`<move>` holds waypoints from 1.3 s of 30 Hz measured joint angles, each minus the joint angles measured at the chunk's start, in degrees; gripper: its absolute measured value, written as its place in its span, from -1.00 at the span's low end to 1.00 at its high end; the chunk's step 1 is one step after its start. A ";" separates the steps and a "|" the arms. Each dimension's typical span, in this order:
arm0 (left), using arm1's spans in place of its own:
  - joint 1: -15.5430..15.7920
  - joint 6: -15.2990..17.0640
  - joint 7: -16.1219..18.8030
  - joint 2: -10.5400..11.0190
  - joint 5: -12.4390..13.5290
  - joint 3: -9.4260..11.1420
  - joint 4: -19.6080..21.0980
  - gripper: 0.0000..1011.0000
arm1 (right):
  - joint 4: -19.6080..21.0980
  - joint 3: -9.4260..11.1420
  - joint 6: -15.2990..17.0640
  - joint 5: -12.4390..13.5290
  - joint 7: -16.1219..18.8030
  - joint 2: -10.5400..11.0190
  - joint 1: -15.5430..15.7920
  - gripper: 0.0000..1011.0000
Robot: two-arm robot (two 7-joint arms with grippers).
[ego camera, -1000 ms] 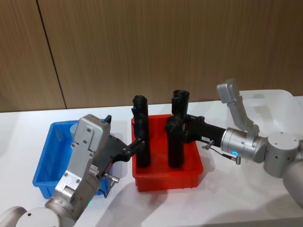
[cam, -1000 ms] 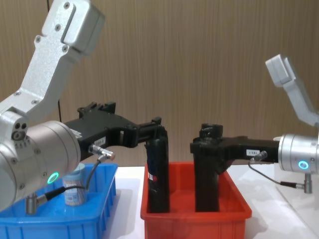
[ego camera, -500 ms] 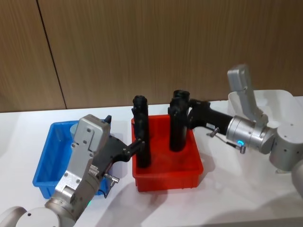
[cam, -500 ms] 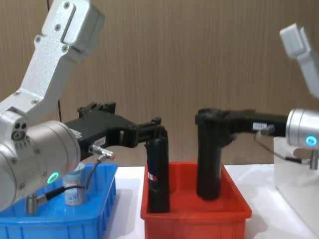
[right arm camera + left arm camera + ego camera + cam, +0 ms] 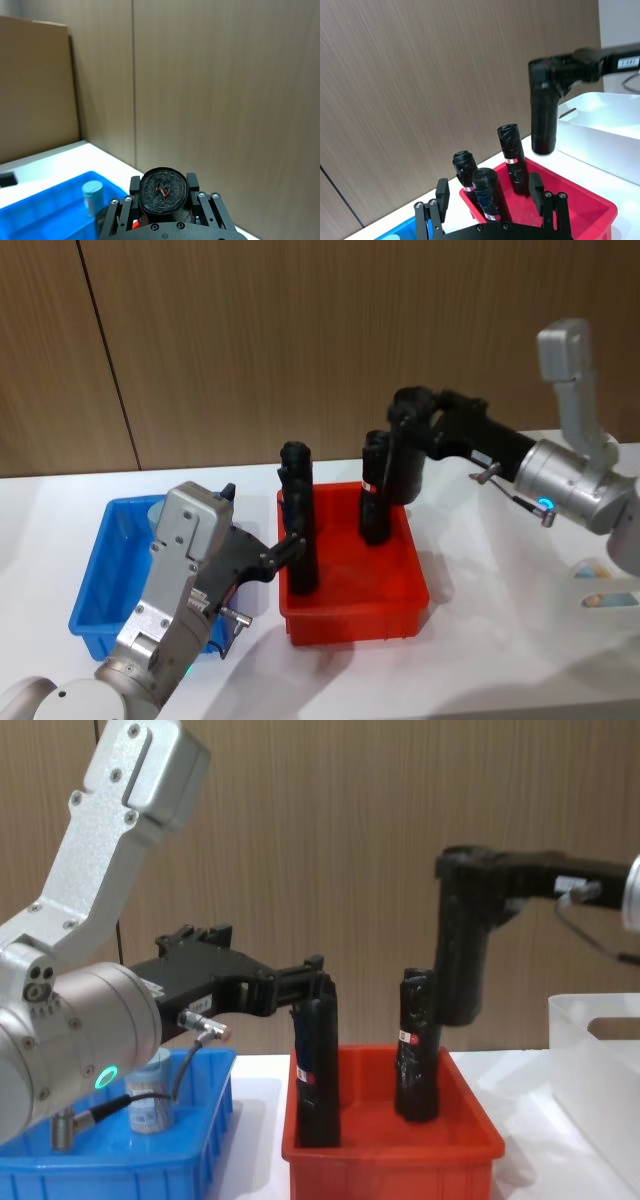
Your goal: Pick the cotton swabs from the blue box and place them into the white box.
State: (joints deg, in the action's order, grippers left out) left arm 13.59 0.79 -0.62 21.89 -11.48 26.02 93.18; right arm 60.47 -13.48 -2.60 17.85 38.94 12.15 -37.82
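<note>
Two grippers, one tub.

1. My left gripper [image 5: 287,548]: fingers apart, straddling a black roll [image 5: 487,197] that stands in the red bin [image 5: 390,1152].
2. Cotton swabs [image 5: 148,1102]: one tub, upright in the blue box [image 5: 92,585], not yet picked, just beside my left wrist.
3. My right gripper [image 5: 462,885]: clamped on a second roll [image 5: 458,975], held clear above the red bin, near the white box [image 5: 600,1070].

Handling, as I judge it: keep the grip firm and the roll upright, and clear the white rim before lowering.
</note>
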 joint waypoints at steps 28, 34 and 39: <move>0.00 0.00 0.00 0.00 0.00 0.00 0.00 0.99 | 15.56 6.45 8.97 -0.22 -19.21 6.46 6.51 0.07; 0.00 0.00 0.00 0.00 0.00 0.00 0.00 0.99 | 16.34 7.76 10.94 -0.52 -22.90 7.51 7.38 0.07; 0.00 0.00 0.00 0.00 0.00 0.00 0.00 0.99 | 16.26 8.95 12.97 -0.54 -26.17 8.43 8.04 0.07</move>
State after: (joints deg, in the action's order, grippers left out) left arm 13.59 0.80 -0.62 21.90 -11.48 26.02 93.18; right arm 76.73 -4.53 10.37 17.31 12.77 20.58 -29.78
